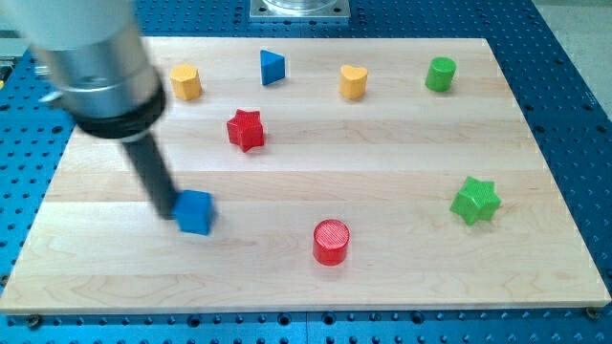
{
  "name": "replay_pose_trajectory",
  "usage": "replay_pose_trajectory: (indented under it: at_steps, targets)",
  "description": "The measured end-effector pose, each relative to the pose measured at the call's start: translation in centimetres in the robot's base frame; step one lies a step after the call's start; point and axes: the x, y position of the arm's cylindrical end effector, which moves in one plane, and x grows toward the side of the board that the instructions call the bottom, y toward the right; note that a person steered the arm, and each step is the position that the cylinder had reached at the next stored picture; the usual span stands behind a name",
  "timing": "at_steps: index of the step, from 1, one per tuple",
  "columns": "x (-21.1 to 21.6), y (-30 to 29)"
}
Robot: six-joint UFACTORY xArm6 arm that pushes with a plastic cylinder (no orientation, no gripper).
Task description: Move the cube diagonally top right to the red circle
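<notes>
A blue cube (195, 211) lies on the wooden board (402, 172) at the lower left. A red circle (331, 242) lies to its right, a little lower, near the bottom middle. My tip (166, 207) is at the cube's left side, touching or nearly touching it. The rod slants up to the view's left into the blurred arm body (96, 62).
A red star (246, 130) lies above the cube. Along the top are a yellow block (185, 82), a blue triangle (273, 68), a yellow heart (354, 82) and a green cylinder (441, 74). A green star (475, 201) lies at the right.
</notes>
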Motion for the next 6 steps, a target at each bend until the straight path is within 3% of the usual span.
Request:
replay_pose_trajectory:
  at_steps: [1,2,3,4,6]
  targets:
    - [-0.4,4.5]
    - [2.7,0.0]
    - [3.6,7.6]
    - [0.7,16.9]
    - [4.0,23.0]
